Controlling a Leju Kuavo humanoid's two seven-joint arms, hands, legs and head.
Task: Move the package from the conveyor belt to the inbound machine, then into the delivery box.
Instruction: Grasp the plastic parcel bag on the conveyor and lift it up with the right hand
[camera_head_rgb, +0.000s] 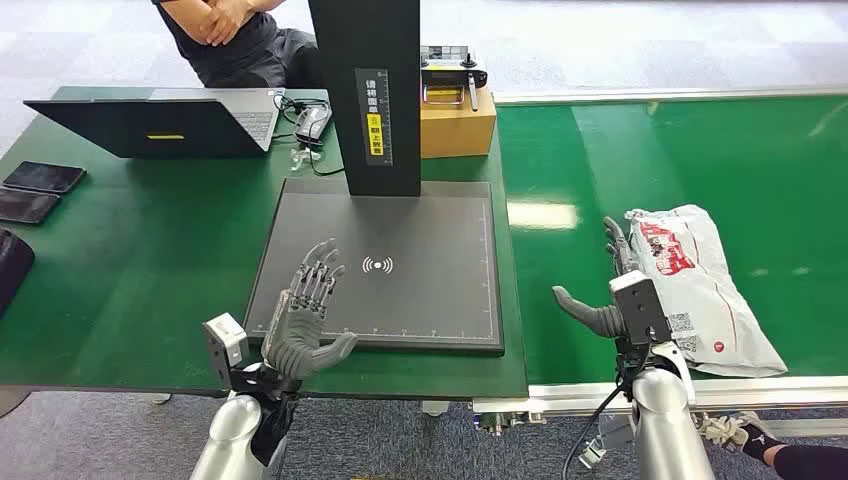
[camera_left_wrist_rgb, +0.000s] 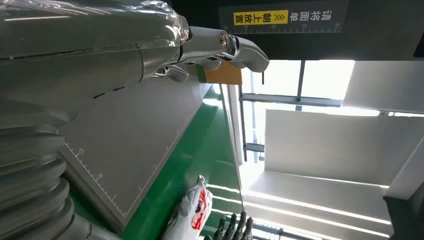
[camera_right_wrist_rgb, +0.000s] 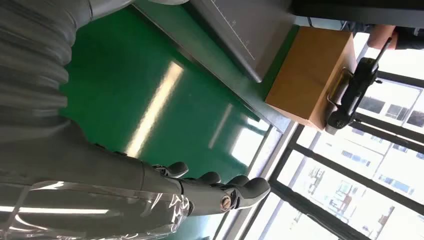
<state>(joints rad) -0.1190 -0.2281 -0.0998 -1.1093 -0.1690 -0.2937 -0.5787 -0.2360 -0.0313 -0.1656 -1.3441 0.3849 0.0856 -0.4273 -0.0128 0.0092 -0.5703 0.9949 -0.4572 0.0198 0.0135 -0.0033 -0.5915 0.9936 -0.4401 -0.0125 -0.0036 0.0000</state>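
Currently white-and-red plastic package (camera_head_rgb: 700, 285) lies flat on green conveyor belt (camera_head_rgb: 700, 160), just beside right hand (camera_head_rgb: 612, 290). Right hand spread, holding nothing, thumb out, fingers alongside package's near edge; contact unclear. Left hand (camera_head_rgb: 308, 310) also spread and unladen, above dark scanner plate (camera_head_rgb: 420, 270) of inbound machine.

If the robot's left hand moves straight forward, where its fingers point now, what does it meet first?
Probably the tall black upright column of the inbound machine. The open left hand hovers over the flat dark grey scanning plate, fingers aimed toward the column. Height is unclear.
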